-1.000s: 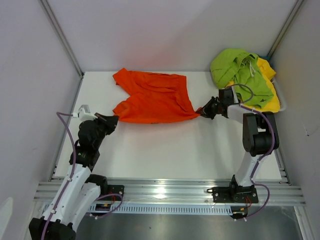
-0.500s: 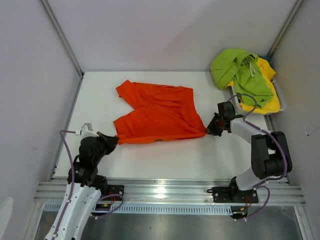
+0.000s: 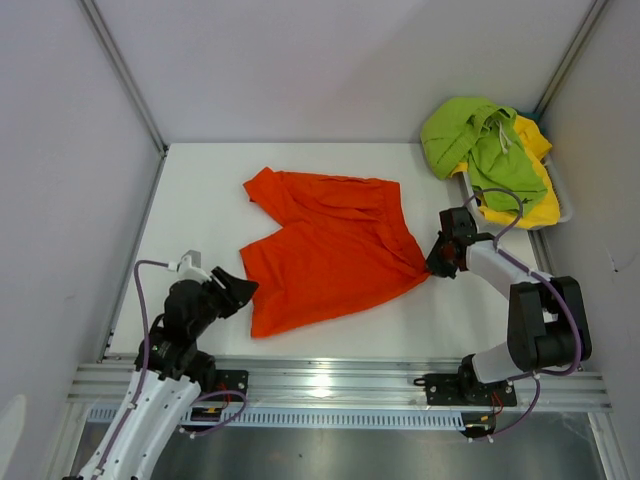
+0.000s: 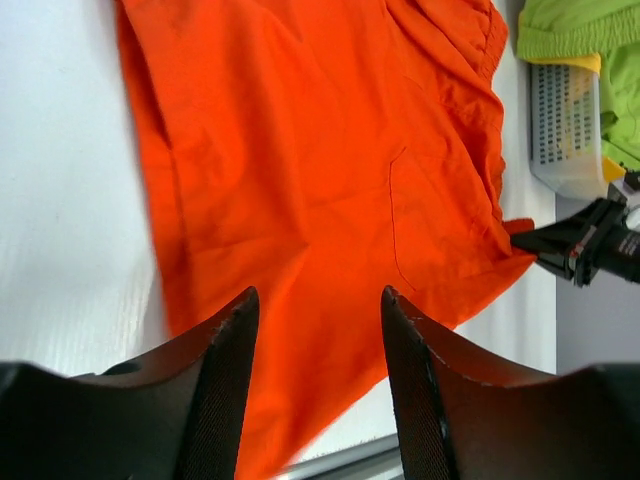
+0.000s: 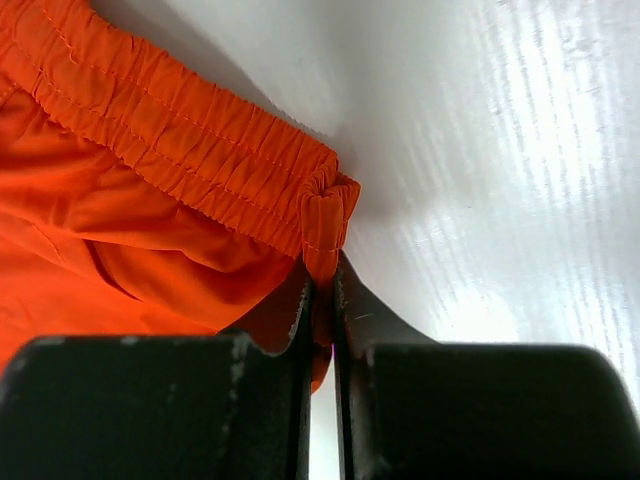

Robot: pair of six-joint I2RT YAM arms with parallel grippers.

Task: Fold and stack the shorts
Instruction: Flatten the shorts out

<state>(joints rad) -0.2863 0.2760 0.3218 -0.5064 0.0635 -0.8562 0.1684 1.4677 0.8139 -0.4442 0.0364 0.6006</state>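
- The soft orange fabric shorts (image 3: 325, 245) lie spread on the white table (image 3: 200, 190) in the middle of the overhead frame. The elastic waistband is toward the right and the legs run toward the left and lower left.
- The right gripper (image 5: 320, 290) is clamped on the bunched end of the orange waistband. In its wrist view, the fabric is pinched in the thin slit between the two dark fingers. This looks like the end of laying the shorts down, with both grippers having just drawn them toward the front and this one about to let go.
- The left gripper (image 4: 318, 300), at the lower left of the overhead frame, stands about half open with nothing in it. In its wrist view the orange leg hem shows through the gap, just released and still dropping toward the table beneath the fingers.
- The lower leg sits slanted and slightly rumpled, so the garment probably needs squaring before the first fold.
- Crumpled lime green shorts (image 3: 478, 140) with a white drawstring rest on yellow shorts (image 3: 542, 205) in a white perforated basket (image 3: 565, 212) at the upper right, apparently waiting their turn.
- No brand, label or lettering can be read in any view.
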